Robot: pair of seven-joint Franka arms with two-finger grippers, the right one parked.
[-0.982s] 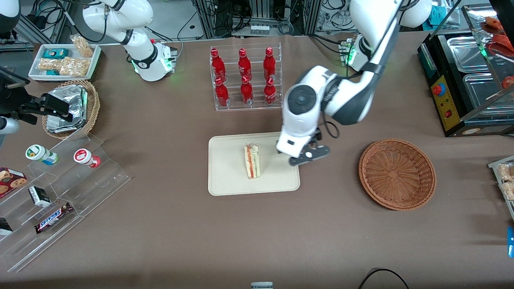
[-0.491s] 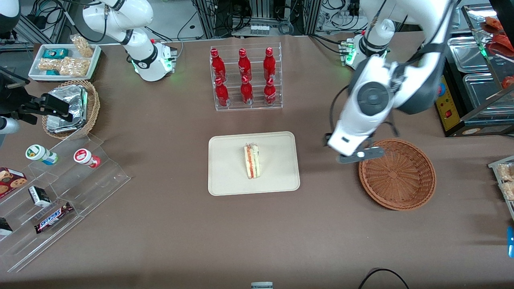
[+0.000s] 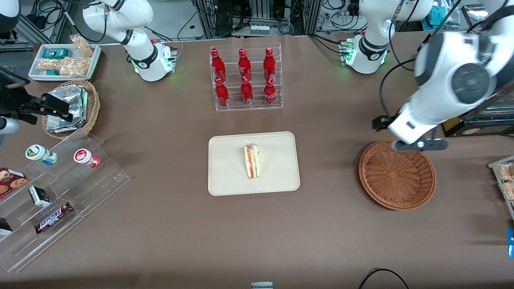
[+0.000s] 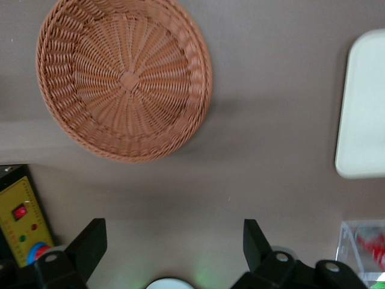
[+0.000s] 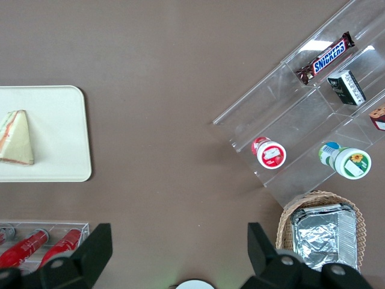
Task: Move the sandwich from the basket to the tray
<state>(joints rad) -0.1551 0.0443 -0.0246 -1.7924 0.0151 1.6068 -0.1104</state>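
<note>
The sandwich [image 3: 252,161], a small wedge of white bread with a red filling stripe, lies on the cream-beige tray [image 3: 229,180] in the middle of the table; it also shows in the right wrist view [image 5: 16,138]. The reddish-brown shallow wicker basket [image 3: 396,174] is empty; it also shows in the left wrist view [image 4: 124,78]. My left gripper [image 3: 419,145] hangs open and empty above the basket's rim that is farther from the front camera. In the left wrist view its fingers [image 4: 89,244] stand wide apart with nothing between them.
A clear rack of red bottles [image 3: 245,78] stands farther from the front camera than the tray. A black appliance with steel pans [image 3: 466,80] sits at the working arm's end. A tan basket of foil packets [image 3: 72,108] and clear snack shelves [image 3: 60,192] lie toward the parked arm's end.
My left gripper has swung from beside the tray, away from the sandwich, across to the basket's rim. The sandwich has stayed on the tray.
</note>
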